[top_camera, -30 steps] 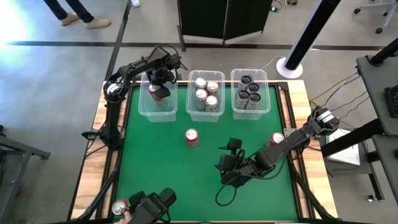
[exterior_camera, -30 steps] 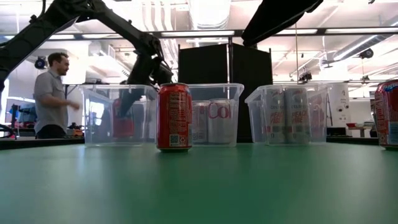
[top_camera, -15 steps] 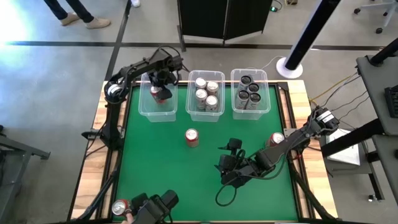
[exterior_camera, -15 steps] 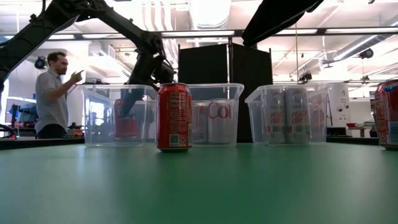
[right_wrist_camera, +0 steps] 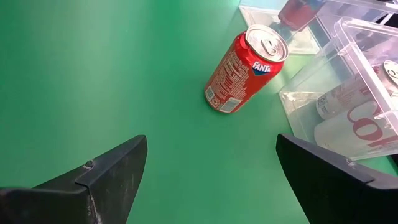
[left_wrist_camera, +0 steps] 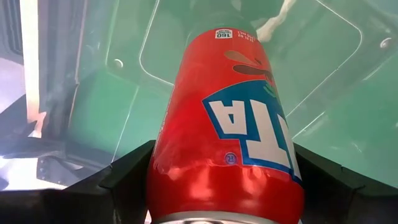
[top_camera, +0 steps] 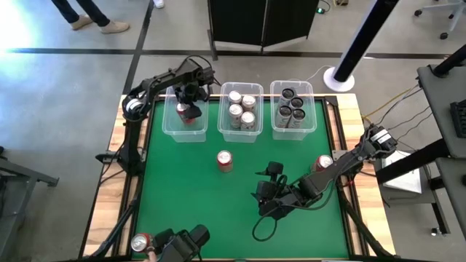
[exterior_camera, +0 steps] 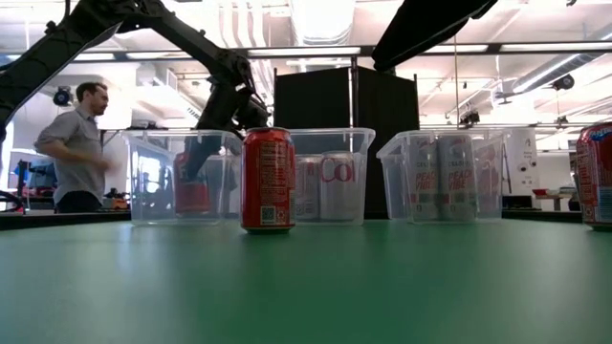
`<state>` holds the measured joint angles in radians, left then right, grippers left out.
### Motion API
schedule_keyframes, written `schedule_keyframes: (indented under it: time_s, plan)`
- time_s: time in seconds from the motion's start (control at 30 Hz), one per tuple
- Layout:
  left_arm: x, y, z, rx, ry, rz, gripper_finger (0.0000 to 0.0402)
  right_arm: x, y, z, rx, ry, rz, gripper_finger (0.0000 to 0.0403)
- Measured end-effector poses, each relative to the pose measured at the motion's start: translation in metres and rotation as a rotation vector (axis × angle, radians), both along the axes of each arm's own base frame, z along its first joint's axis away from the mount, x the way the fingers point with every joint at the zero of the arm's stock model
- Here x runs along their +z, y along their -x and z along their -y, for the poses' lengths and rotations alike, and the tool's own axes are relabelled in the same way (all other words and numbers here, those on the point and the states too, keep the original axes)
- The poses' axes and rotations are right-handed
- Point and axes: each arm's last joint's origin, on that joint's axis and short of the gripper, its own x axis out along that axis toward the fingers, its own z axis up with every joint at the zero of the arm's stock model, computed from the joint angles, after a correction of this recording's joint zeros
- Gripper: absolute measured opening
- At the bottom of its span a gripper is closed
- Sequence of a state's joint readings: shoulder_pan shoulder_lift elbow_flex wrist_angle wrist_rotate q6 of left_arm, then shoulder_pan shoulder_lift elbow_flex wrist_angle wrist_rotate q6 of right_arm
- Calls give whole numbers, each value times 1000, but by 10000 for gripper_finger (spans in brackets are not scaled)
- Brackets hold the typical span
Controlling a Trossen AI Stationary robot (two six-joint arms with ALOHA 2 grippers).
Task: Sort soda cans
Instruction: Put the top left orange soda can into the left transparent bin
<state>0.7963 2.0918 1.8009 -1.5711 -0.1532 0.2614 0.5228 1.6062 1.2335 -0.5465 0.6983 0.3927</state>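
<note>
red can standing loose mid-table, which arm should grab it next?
Right, probably. The right gripper is open, empty and raised well above the mat near the red can, which its wrist camera sees straight ahead. The left gripper is shut on another red can inside the left bin.

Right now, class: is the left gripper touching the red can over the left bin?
Touching. The left wrist view shows the left gripper with its fingers pressed against both sides of the red can.
</note>
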Motion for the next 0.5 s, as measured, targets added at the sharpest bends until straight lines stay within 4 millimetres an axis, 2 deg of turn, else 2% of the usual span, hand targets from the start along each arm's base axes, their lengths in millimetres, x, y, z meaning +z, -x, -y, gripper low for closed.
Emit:
schedule_keyframes:
  time_s: [0.5]
  plan:
    - [3,2,-1,-50,-55,-51,285,0,0,0,0,0,-1,352]
